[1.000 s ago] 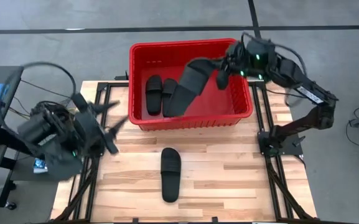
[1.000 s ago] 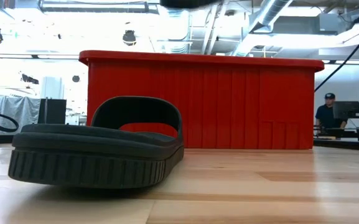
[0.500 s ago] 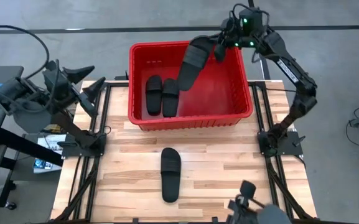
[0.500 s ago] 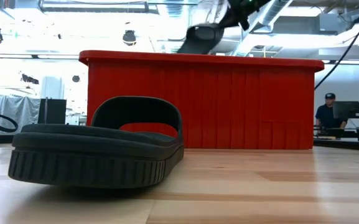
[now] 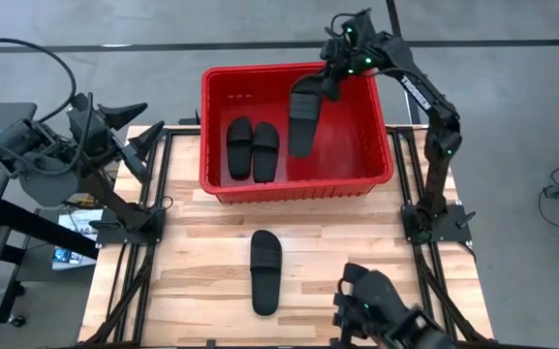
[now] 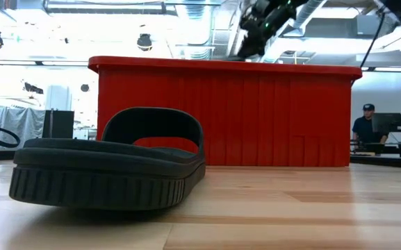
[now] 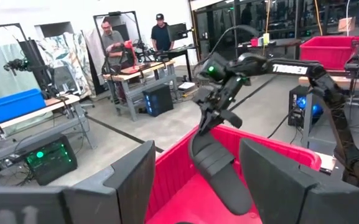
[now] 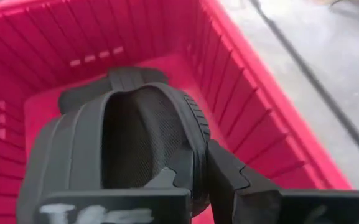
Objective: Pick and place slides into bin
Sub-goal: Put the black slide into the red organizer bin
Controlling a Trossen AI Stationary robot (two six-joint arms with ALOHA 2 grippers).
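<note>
The red bin (image 5: 381, 116) stands at the table's far side. Two black slides (image 5: 239, 147) (image 5: 264, 150) lie side by side, soles down, on its floor. A third slide (image 5: 302, 116) hangs inside the bin, with my right gripper (image 5: 329, 85) shut on it above the far rim. Another slide (image 5: 265, 271) lies sole down on the wooden table, in front of the bin. My left gripper (image 5: 136, 126) stands open beyond the table's left edge, holding nothing. My right gripper holds the slide by one side of its strap band (image 8: 198, 140), one finger (image 8: 176, 177) inside the strap's opening and the other (image 8: 229, 180) outside. It comes slanting down from the far side. The slide hangs steeply below it inside the bin (image 7: 219, 165); whether its lower end touches the floor cannot be told.
The right half of the bin floor (image 5: 352, 145) is bare. A dark, unclear shape (image 5: 386, 310) shows at the table's near edge. People stand at benches in the room behind (image 7: 111, 40). The bin's tall near wall (image 6: 228, 114) rises behind the slide on the table (image 6: 124, 231).
My right gripper has carried the slide toward the bin's far rim and down; the slide has swung from a slant above the bin to hanging steeply, below the rim. My left arm has drawn back off the table toward the left and then kept still.
</note>
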